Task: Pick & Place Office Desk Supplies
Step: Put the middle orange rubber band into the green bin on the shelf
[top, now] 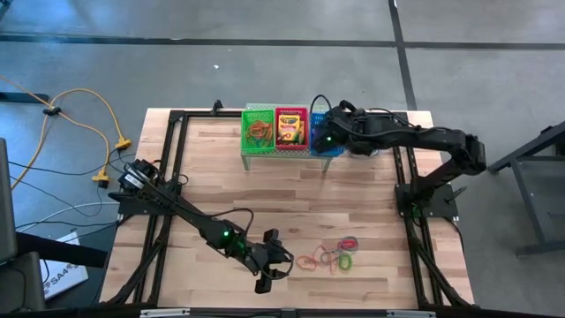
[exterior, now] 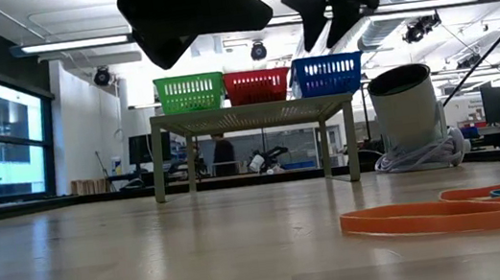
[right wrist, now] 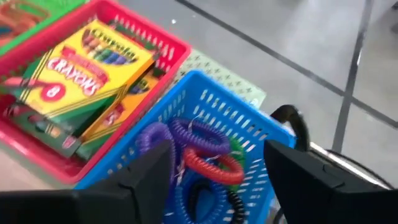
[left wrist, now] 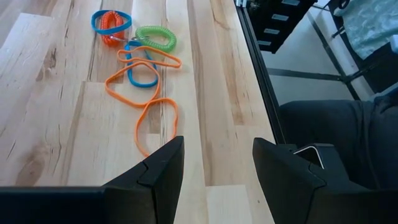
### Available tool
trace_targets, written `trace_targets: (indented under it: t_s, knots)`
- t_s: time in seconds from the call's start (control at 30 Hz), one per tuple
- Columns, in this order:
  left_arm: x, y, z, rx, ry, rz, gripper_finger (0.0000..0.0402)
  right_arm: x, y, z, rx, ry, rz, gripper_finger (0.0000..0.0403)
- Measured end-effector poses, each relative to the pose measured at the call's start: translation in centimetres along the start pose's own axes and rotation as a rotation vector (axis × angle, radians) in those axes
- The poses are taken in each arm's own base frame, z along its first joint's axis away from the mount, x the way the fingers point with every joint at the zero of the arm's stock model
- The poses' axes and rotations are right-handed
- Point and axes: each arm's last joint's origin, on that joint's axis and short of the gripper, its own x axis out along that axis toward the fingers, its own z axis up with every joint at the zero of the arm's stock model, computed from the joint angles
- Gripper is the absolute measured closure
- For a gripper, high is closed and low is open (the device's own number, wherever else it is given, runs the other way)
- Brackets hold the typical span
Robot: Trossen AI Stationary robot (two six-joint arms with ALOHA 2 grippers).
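Observation:
Loose rubber-band loops (top: 331, 258) lie flat on the wood near the front edge: orange loops (left wrist: 146, 93), a blue one (left wrist: 142, 71), a green coil (left wrist: 157, 37) and an orange coil (left wrist: 112, 23). My left gripper (left wrist: 217, 146) hovers open just left of them, nothing between its fingers. Crayon boxes (right wrist: 87, 68) lie stacked in the red basket (top: 290, 128). My right gripper (right wrist: 217, 155) hangs open above the blue basket (right wrist: 205, 106), which holds purple, red, blue and green coiled bands (right wrist: 205, 155).
A green basket (top: 259, 130) with orange bands stands left of the red one; all three baskets sit on a low perforated stand (exterior: 251, 111) at the table's far edge. Black frame rails (top: 172, 177) run along both sides. Bare wood lies between baskets and loose bands.

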Motion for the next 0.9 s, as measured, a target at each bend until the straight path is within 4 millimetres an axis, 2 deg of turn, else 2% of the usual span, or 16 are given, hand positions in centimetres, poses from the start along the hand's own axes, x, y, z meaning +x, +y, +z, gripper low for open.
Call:
trace_targets:
  t_s: [0.1, 0.23, 0.43, 0.53, 0.63, 0.73, 0.9]
  knots:
    - [0.0, 0.0, 0.0, 0.001, 0.001, 0.001, 0.0215, -0.8, -0.6, 0.2, 0.001, -0.006, 0.030, 0.0158]
    - [0.0, 0.1, -0.1, 0.004, 0.015, 0.008, 0.0215, -2.6, -0.9, 0.1, -0.056, 0.020, 0.166, 0.0166]
    - [0.0, 0.1, -0.2, 0.004, 0.016, 0.009, 0.0215, -6.2, -0.7, -1.6, -0.099, 0.130, 0.400, 0.0175]
    - [0.0, 0.1, -0.2, 0.005, 0.019, 0.011, 0.0215, -7.9, 0.4, -3.7, -0.049, 0.358, 0.547, 0.0175]
    - [0.0, 0.1, -0.2, 0.005, 0.019, 0.011, 0.0215, -9.8, 2.2, -6.3, -0.078, 0.524, 0.608, 0.0175]
    - [0.0, 0.1, -0.2, 0.005, 0.019, 0.011, 0.0215, -11.8, 4.0, -9.3, -0.223, 0.549, 0.667, 0.0176]
    - [0.0, 0.1, -0.2, 0.004, 0.018, 0.011, 0.0215, -13.5, 6.5, -15.0, -0.419, 0.516, 0.714, 0.0176]
